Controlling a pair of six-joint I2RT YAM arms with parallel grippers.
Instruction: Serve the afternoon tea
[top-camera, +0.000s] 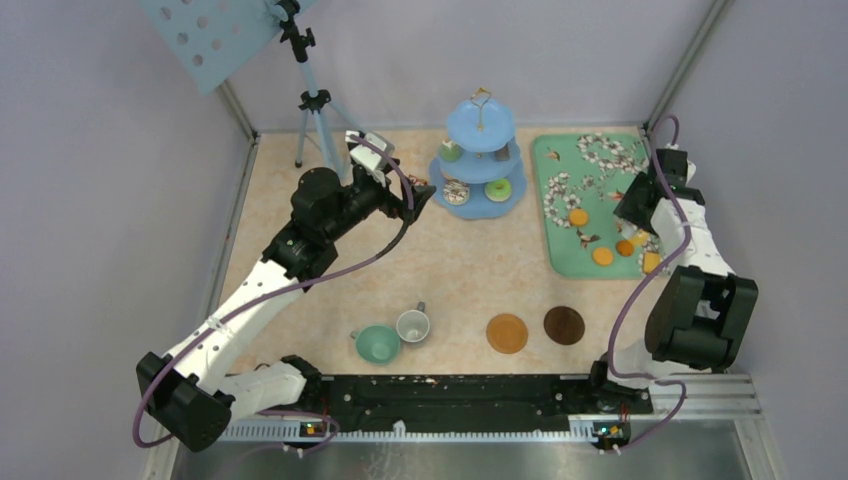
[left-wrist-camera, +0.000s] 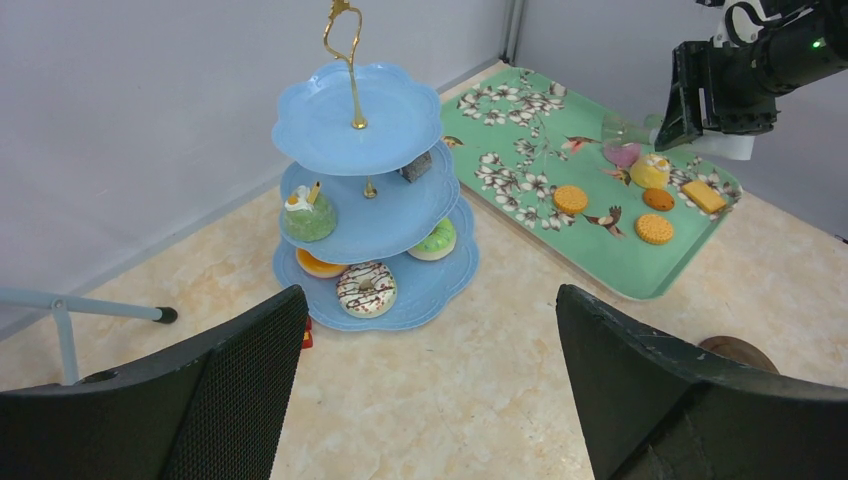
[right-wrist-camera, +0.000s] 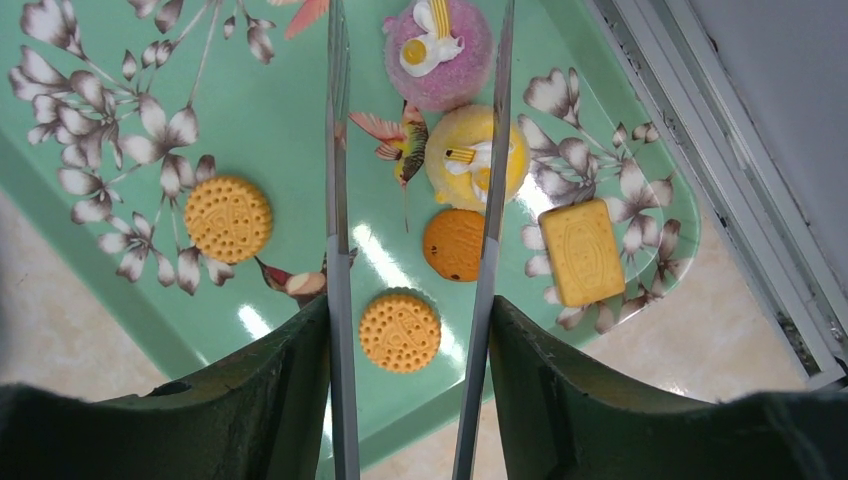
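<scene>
The light-blue three-tier stand (top-camera: 480, 160) stands at the back middle and holds a white donut (left-wrist-camera: 366, 288), a green donut (left-wrist-camera: 436, 240) and a green cupcake (left-wrist-camera: 307, 215). My left gripper (left-wrist-camera: 430, 400) is open and empty just left of the stand. My right gripper (right-wrist-camera: 410, 400) holds the metal tongs (right-wrist-camera: 337, 200), whose arms stand apart over the green tray (right-wrist-camera: 290, 130). Between the arms lie a round orange biscuit (right-wrist-camera: 400, 331), a brown cookie (right-wrist-camera: 453, 243), a yellow cupcake (right-wrist-camera: 478, 155) and a pink cupcake (right-wrist-camera: 438, 50). The tong tips are out of view.
A teal cup (top-camera: 378, 343) and a grey-white cup (top-camera: 412, 325) stand at the front middle. Two brown coasters (top-camera: 507, 333) (top-camera: 564, 325) lie to their right. A tripod (top-camera: 315, 110) stands at the back left. A rectangular biscuit (right-wrist-camera: 581, 250) lies near the tray's corner.
</scene>
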